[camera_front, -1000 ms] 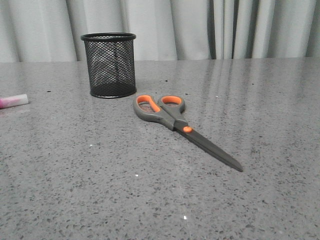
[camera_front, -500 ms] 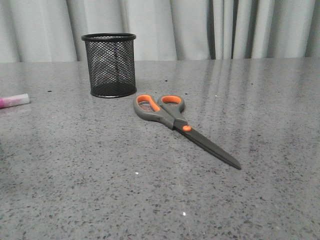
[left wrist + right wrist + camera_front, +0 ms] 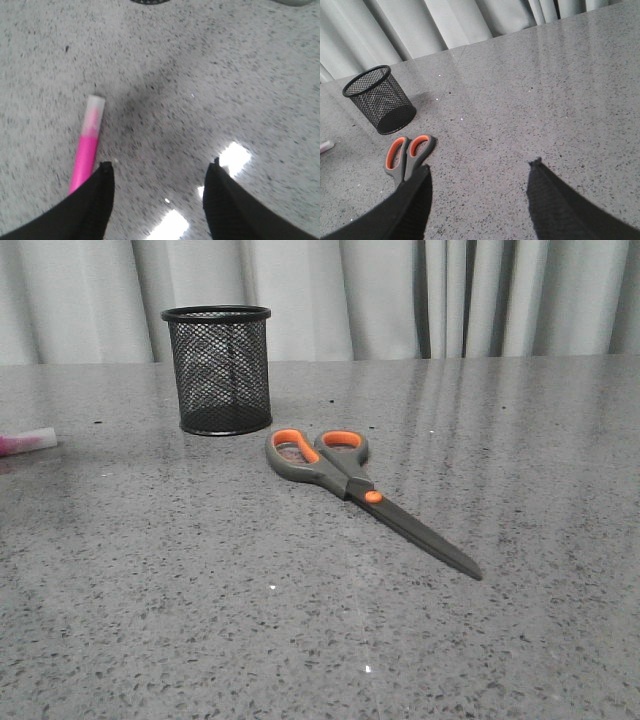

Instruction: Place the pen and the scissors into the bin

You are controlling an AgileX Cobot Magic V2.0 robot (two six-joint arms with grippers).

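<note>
The scissors [image 3: 350,476] lie flat on the grey table, orange-lined loops toward the bin [image 3: 219,369], blades pointing to the front right. The black mesh bin stands upright at the back left. Only the pale cap end and a little of the magenta body of the pen [image 3: 27,443] show at the left edge of the front view. In the left wrist view the magenta pen [image 3: 87,149] lies on the table beside one finger of my open, empty left gripper [image 3: 160,167]. My right gripper [image 3: 481,167] is open and empty above the table; the scissors' handles [image 3: 405,155] and the bin [image 3: 379,99] lie beyond it.
Grey speckled tabletop [image 3: 420,640] runs to a pale curtain [image 3: 400,295] at the back. Neither arm shows in the front view.
Nothing among the objects has clearly moved; the front view shifted very slightly. The left wrist view is sharp.
</note>
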